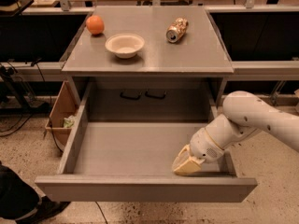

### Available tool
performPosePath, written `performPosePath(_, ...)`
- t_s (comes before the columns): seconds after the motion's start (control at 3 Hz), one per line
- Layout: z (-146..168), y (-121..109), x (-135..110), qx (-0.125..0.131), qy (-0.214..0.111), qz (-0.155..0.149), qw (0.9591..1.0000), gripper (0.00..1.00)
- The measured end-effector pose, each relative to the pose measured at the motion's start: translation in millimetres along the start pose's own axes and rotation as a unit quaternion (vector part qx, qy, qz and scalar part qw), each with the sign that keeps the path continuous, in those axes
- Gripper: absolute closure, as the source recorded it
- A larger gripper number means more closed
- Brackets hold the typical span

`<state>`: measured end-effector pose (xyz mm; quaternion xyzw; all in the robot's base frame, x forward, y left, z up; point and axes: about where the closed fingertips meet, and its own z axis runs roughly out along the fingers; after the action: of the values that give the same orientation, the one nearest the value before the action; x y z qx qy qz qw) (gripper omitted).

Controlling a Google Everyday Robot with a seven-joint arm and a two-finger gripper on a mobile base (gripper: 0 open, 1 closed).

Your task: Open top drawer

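Since the top drawer (145,190) stands far out of the grey cabinet (187,59), w/ its front panel well fwd of the cabinet top and the whole box interior showing, I judge the job about done. Any travel left looks short.

It reads as a stiff, rigid box. W/ nothing lying in it, it's prob. light and should run easy. The front is plain, smooth and handleless, so there's nothing to pinch from outside. The only real hold I see is the top rim of the front panel, hooked from inside.

My arm (254,118) comes in from the right, over the drawer's right side wall. My gripper (188,164) is down inside the drawer at the right front corner, just behind the front panel. It's shut, but I can't tell if it touches the drawer floor.

Edges to mind: the right wall is just beside my wrist, and the front rim is right ahead of the tool. Open room lies to the left inside the box, and straight up.

Outside, a cardboard box (58,111) sits near the drawer's left wall, and a dark shoe (28,209) is near its left front corner.

On top are a bowl (124,45), an orange (95,24) and a can (177,30) on its side, all well apart from me. A jolt might roll the can.
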<state>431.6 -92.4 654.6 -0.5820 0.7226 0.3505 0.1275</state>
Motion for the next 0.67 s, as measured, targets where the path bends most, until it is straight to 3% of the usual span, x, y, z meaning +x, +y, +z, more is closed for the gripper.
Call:
performPosePath(0.33, -4.7, -11.8, -10.8, 0.014, -0.012, -0.015, 0.9997, 1.0)
performPosePath(0.67, -34.6, -37.3, -14.4, 0.067, -0.036, -0.027, 0.9967, 1.0)
